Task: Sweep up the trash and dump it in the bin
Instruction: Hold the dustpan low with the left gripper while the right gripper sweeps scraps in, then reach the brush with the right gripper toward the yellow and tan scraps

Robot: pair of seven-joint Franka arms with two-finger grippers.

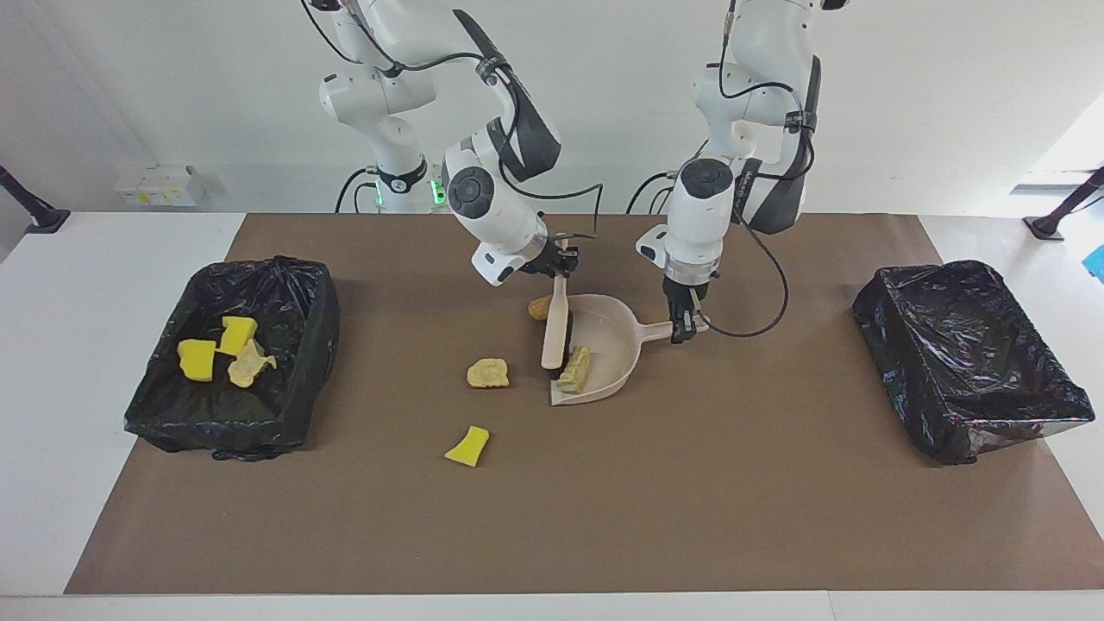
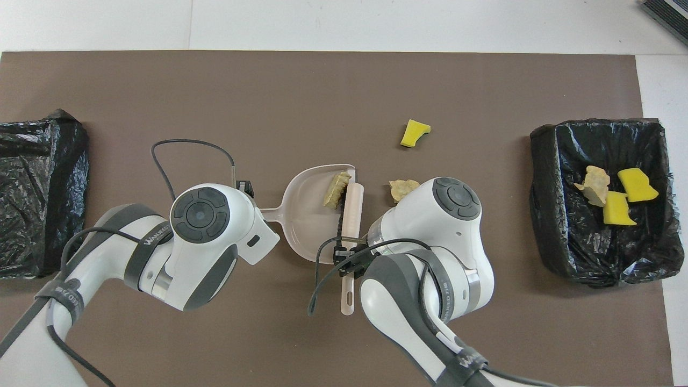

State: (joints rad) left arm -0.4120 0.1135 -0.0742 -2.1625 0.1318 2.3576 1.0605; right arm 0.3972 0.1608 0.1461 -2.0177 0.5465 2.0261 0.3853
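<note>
My right gripper [image 1: 561,259] is shut on the handle of the beige brush [image 1: 556,332], whose head stands at the mouth of the dustpan [image 1: 608,328]. My left gripper [image 1: 684,323] is shut on the dustpan's handle. One tan lump of trash [image 1: 575,369] lies inside the pan, seen from overhead against the brush [image 2: 352,209]. Another lump [image 1: 541,307] sits just outside the pan's mouth, nearer to the robots. On the mat lie a third tan lump [image 1: 487,373] and a yellow sponge piece [image 1: 467,446], which is farthest from the robots.
A black-lined bin [image 1: 315,332] toward the right arm's end of the table holds two yellow pieces and a tan one. A second black-lined bin [image 1: 966,354] stands toward the left arm's end. Brown mat [image 1: 690,500] covers the table.
</note>
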